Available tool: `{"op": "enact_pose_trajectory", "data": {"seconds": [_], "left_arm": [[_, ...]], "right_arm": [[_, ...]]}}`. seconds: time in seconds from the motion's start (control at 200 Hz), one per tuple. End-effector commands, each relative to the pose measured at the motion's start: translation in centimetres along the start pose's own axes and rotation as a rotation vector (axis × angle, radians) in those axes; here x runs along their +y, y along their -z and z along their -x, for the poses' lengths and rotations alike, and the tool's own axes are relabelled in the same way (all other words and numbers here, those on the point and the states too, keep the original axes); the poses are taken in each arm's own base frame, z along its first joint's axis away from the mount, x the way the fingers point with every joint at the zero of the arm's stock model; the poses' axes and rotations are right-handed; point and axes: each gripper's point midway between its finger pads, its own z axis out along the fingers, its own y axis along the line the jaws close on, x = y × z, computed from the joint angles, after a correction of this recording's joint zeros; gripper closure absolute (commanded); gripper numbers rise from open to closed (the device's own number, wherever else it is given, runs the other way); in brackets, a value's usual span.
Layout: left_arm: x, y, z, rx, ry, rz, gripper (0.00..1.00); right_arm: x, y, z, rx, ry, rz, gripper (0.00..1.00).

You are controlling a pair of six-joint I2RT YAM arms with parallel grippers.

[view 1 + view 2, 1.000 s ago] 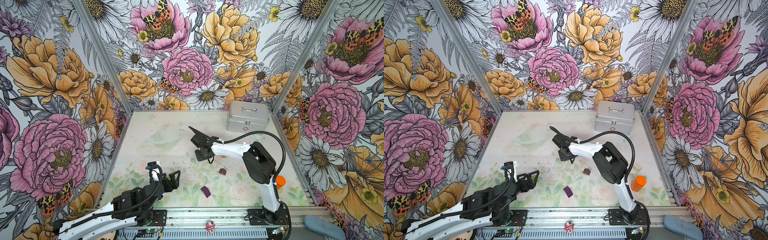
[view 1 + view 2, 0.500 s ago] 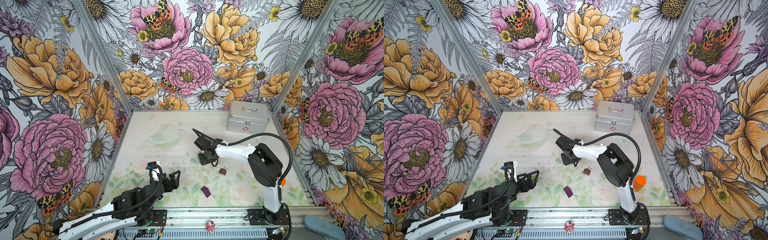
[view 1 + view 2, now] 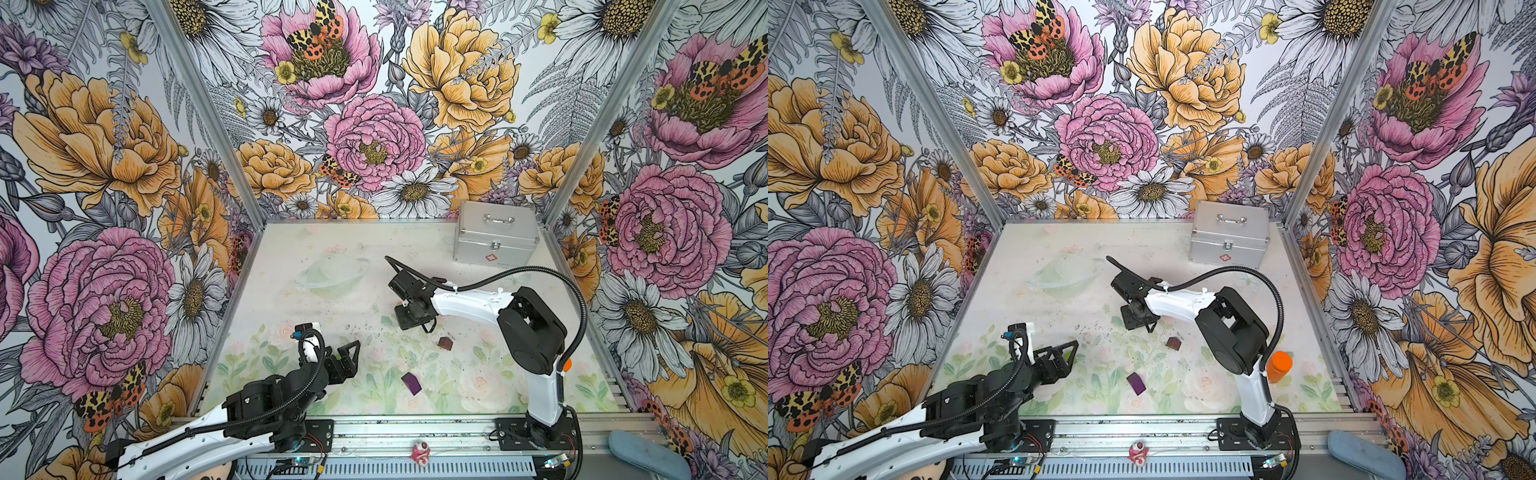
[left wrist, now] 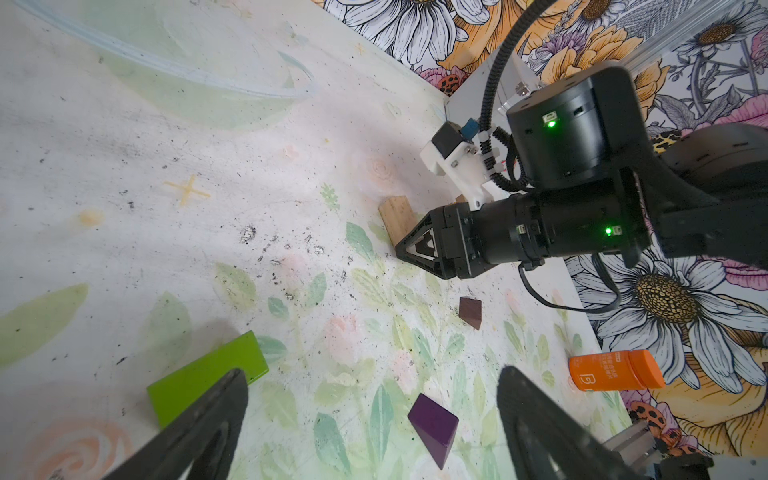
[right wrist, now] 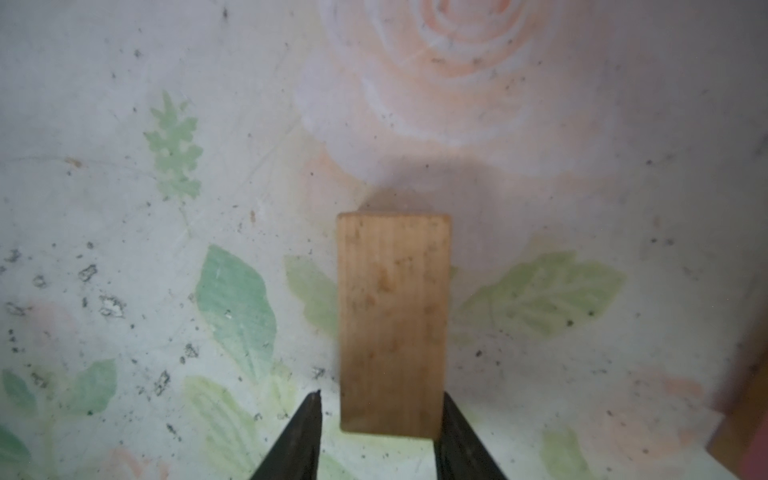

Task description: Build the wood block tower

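Top views both show the pale flower-printed counter point(image 3: 478, 374) with two black-and-white arms rising from the rail along the lower edge. The right arm point(image 3: 465, 301) stands up at lower right, bends at its black elbow and reaches left to mid-frame. Its wrist is turned down, so the right pincer point(image 3: 413, 322) points at the counter. The left arm point(image 3: 266, 399) lies low at lower left, stretched toward the centre. Its left pincer point(image 3: 349, 351) has jaws spread wide with nothing between them. A silver metal case point(image 3: 494, 239) sits at the counter's upper right corner, well apart from both arms. An orange plastic bottle point(image 3: 1279, 365) stands at lower right, just beside the right arm's upright link.

In the right wrist view, a plain tan rectangular wooden block point(image 5: 394, 324) lies flat on the counter, one end between the right pincer's fingers. The jaws are narrowly parted: a slit of counter shows between one finger and the block. The other finger sits at the block's edge, and I cannot tell whether it touches.

In the left wrist view, a lime-green flat wooden block point(image 4: 208, 374) lies at lower left, partly behind one left finger and outside the gap. A purple wooden block point(image 4: 434, 424) appears between the fingers there, yet both top views place it well right of that pincer. A small dark-brown wooden block point(image 4: 470, 311) lies between the purple block and the right pincer, apart from both.
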Motion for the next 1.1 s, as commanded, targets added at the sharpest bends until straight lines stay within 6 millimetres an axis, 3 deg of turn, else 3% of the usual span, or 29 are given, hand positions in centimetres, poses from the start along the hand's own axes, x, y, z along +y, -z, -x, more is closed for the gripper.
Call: {"op": "enact_pose_trajectory", "data": {"seconds": [0.0, 0.265, 0.53, 0.755, 1.091], "left_arm": [[-0.2, 0.5, 1.1, -0.030, -0.003, 0.001, 0.05], [-0.2, 0.5, 1.1, -0.030, -0.008, -0.001, 0.05], [-0.2, 0.7, 1.3, -0.038, -0.010, -0.009, 0.05], [-0.2, 0.8, 1.5, -0.042, -0.013, -0.008, 0.05], [-0.2, 0.8, 1.7, -0.049, -0.014, -0.002, 0.05]], "right_arm": [[1.8, 2.3, 2.1, -0.076, -0.007, 0.080, 0.54], [3.7, 2.3, 2.2, -0.069, 0.003, 0.132, 0.54], [3.5, 2.8, 2.5, -0.081, 0.002, 0.130, 0.54], [2.1, 3.2, 2.7, -0.088, -0.021, 0.111, 0.53], [2.2, 4.1, 2.8, -0.101, -0.016, 0.115, 0.52]]}}
